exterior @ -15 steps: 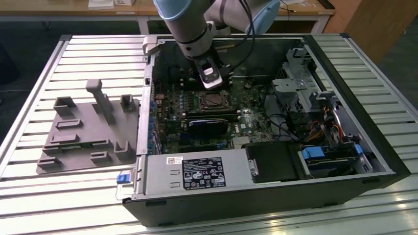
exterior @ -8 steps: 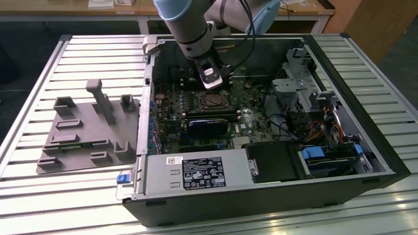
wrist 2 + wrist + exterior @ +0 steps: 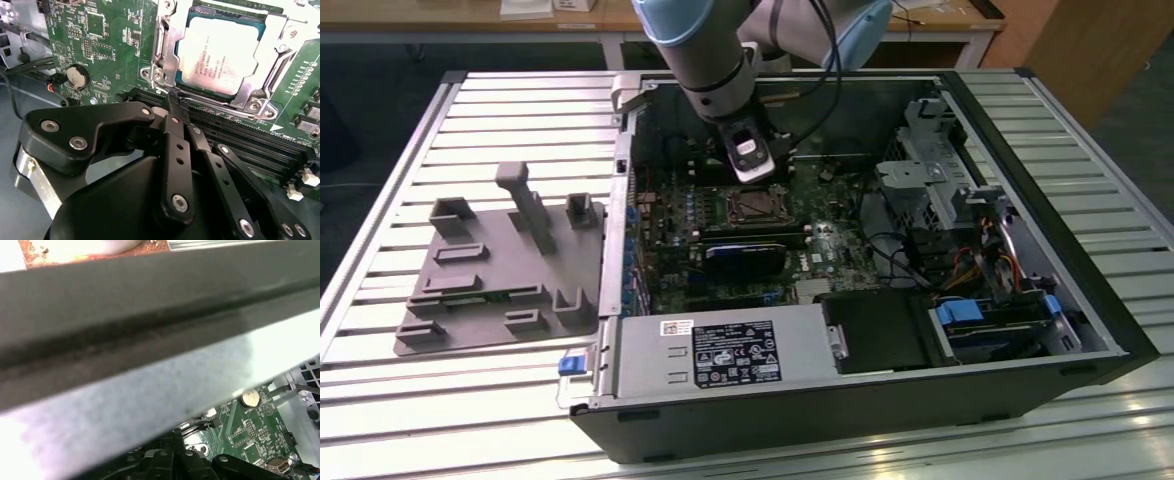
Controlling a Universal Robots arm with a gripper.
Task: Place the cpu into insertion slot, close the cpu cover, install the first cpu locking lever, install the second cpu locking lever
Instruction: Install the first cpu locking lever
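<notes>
The cpu (image 3: 220,55), a square chip with a dull silver top, lies flat in the insertion slot (image 3: 754,206) on the green board. The cpu cover (image 3: 169,50), a silver metal frame, lies down around the chip's edges. My gripper (image 3: 172,97) is shut, with its black fingertips together at the socket's edge beside the long black slots. Whether anything thin sits between the tips I cannot tell. In the exterior view the arm reaches down into the open case, with the gripper (image 3: 757,172) just above the socket. The dark fingers (image 3: 175,442) show low in the first wrist view.
Long black memory slots (image 3: 240,140) run next to the socket. A coin battery (image 3: 77,76) sits on the board. The open case holds a power supply (image 3: 720,352), a blue-edged card (image 3: 747,255) and a drive cage (image 3: 947,180). A grey fixture tray (image 3: 494,270) lies on the exterior view's left.
</notes>
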